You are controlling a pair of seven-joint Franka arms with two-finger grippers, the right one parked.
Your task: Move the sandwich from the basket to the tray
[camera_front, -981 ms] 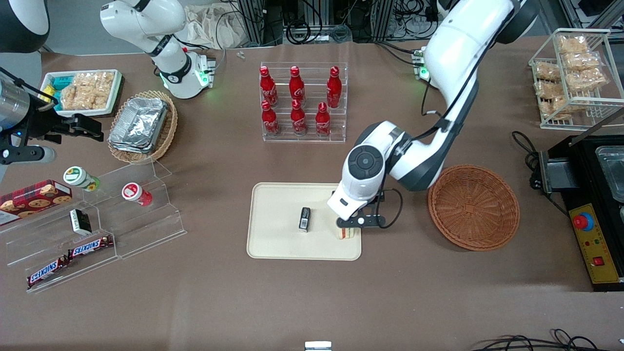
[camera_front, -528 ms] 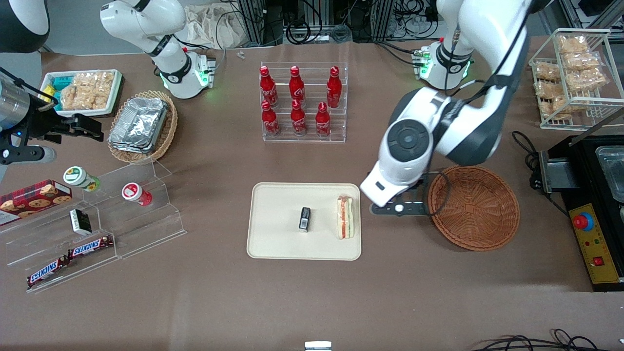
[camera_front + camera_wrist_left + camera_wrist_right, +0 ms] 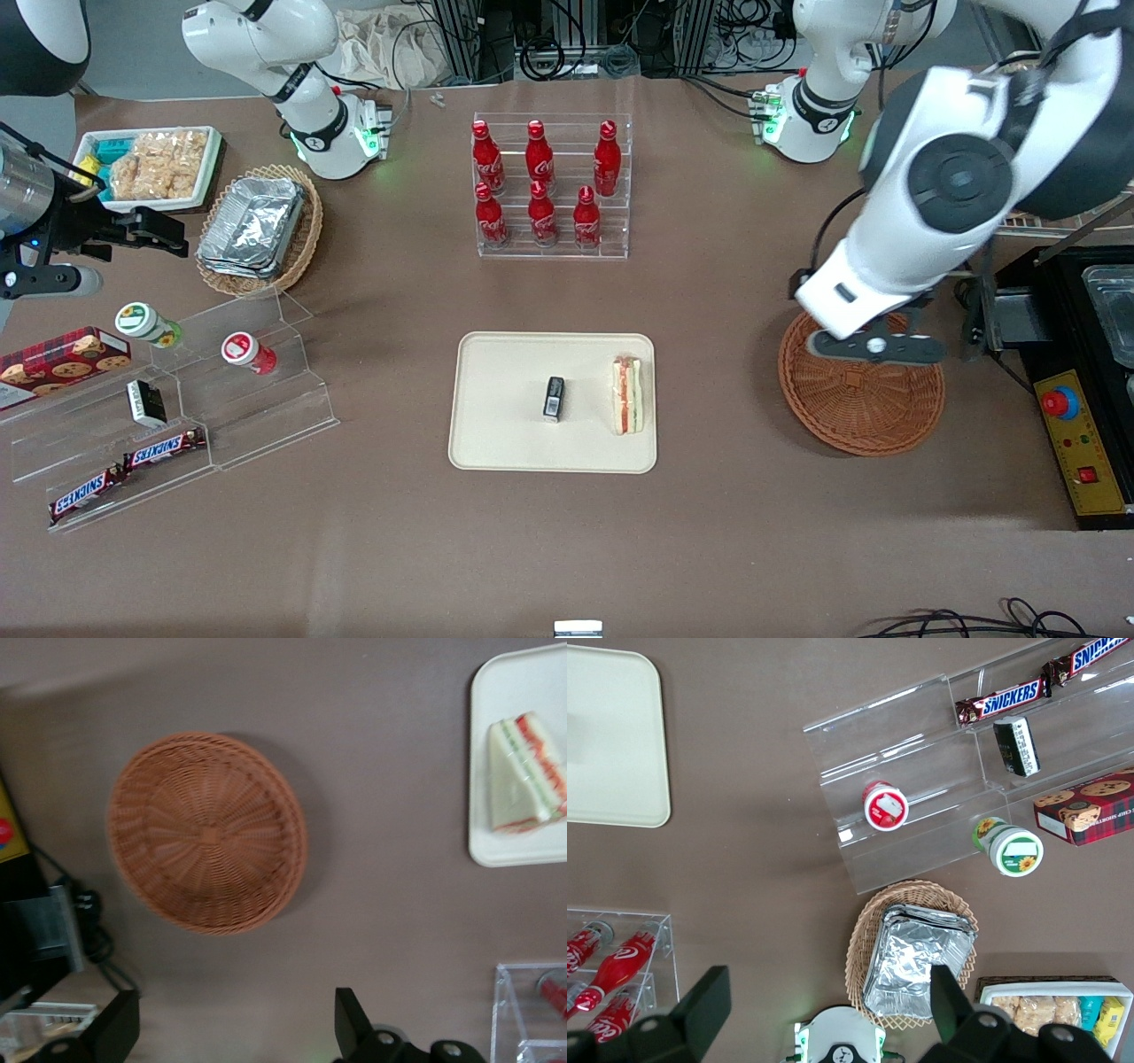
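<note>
The triangular white-bread sandwich point(image 3: 628, 395) is lying at the flat cream tray's point(image 3: 505, 443) edge nearest the round, reddish-brown woven wicker basket point(image 3: 864, 408). The gripper point(image 3: 864, 347) is being held above the basket, fingers apart.

Jaws spread, the gripper point(image 3: 873, 347) hangs above the basket point(image 3: 861, 400), nothing between.

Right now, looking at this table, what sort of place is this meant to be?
Probably a lab's mock snack shop: racked cola bottles, Snickers bars on a display step, a sandwich on a tray. The gripper hangs open over the empty basket.
</note>
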